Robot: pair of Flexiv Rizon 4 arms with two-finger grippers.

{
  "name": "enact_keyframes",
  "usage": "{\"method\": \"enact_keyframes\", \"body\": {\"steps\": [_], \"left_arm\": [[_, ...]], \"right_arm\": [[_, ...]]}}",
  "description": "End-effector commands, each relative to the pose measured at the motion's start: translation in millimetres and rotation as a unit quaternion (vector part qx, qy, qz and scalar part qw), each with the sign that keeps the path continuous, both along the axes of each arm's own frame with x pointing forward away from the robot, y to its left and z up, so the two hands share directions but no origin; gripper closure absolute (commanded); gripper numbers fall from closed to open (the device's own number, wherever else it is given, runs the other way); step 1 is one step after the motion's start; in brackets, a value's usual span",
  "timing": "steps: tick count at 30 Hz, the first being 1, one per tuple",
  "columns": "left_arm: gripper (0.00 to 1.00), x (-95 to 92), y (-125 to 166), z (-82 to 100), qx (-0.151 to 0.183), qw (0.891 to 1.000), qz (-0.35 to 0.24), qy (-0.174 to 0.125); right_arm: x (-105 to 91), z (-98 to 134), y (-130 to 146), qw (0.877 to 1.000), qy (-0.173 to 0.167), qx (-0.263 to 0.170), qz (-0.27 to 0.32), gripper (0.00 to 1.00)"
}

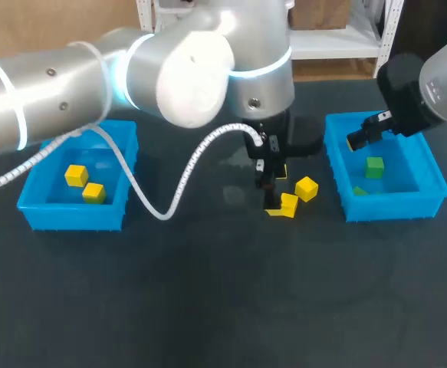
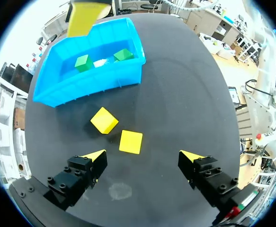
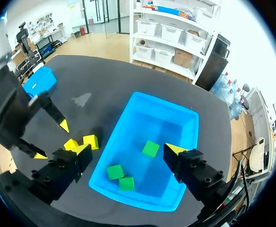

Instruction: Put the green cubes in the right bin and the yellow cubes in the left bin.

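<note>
Two yellow cubes (image 1: 306, 188) (image 1: 289, 204) lie on the dark table just left of the right blue bin (image 1: 396, 205). My left gripper (image 1: 273, 190) hangs open right over them. In the left wrist view one yellow cube (image 2: 130, 141) sits just ahead of the open left gripper (image 2: 143, 158), between its fingers' lines, with the other cube (image 2: 104, 120) a little farther on. My right gripper (image 3: 128, 150) hovers open over the right bin (image 3: 175, 118), which holds three green cubes (image 3: 150, 148) (image 3: 115, 171) (image 3: 126, 183). The left bin (image 1: 73, 215) holds two yellow cubes (image 1: 75, 175) (image 1: 93, 192).
The left arm's white coiled cable (image 1: 169, 192) droops over the table between the bins. My left arm's thick body (image 1: 192, 69) spans the back of the table from the left. The near half of the table is bare dark surface (image 1: 223, 307).
</note>
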State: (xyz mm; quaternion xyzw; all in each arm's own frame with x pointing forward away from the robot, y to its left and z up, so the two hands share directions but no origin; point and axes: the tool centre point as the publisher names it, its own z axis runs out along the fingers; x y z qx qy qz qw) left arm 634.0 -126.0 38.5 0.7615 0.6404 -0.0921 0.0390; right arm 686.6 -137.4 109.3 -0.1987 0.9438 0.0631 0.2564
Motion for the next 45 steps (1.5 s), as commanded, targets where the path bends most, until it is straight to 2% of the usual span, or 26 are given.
{"method": "enact_keyframes", "body": {"steps": [1, 14, 19, 20, 22, 23, 29, 37, 41, 45], "left_arm": [[0.00, 4.3, -9, -12.8, 0.008, 1.000, 0.001, 0.000], [0.00, 26.7, -20, -40.7, 0.014, 1.000, 0.019, -0.007], [0.00, 29.7, -17, -51.9, 0.023, 1.000, 0.012, -0.011], [0.15, 29.4, -16, -54.6, 0.024, 1.000, 0.012, -0.010], [0.86, 29.2, -15, -59.2, 0.022, 1.000, 0.015, -0.014], [1.00, 29.7, -15, -61.4, 0.022, 0.999, 0.018, -0.014], [1.00, 35.5, -13, -66.7, 0.020, 0.999, 0.042, -0.010], [1.00, 56.3, -3, -64.1, 0.013, 0.997, 0.080, -0.015], [1.00, 66.3, 14, -57.8, 0.018, 0.994, 0.108, -0.016], [1.00, 77.8, 35, -40.0, 0.019, 0.989, 0.147, -0.017]], "right_arm": [[-2.7, -1, 0, 1.000, -0.005, 0.000, -0.003, 0.00], [-2.7, -1, 0, 1.000, -0.005, 0.000, -0.003, 0.00], [-2.7, -1, 0, 1.000, -0.005, 0.000, -0.003, 0.00], [-2.7, -1, 0, 1.000, -0.005, 0.000, -0.003, 0.00], [-2.7, -1, 0, 1.000, -0.005, 0.000, -0.003, 0.00], [-2.7, -1, 0, 1.000, -0.005, 0.000, -0.003, 0.00], [-2.7, -1, 0, 1.000, -0.005, 0.000, -0.003, 0.00], [-2.7, -1, 0, 1.000, -0.005, 0.000, -0.003, 0.00], [-2.7, -1, 0, 1.000, -0.005, 0.000, -0.003, 0.00], [-2.7, -1, 0, 1.000, -0.005, 0.000, -0.003, 0.00]]}}
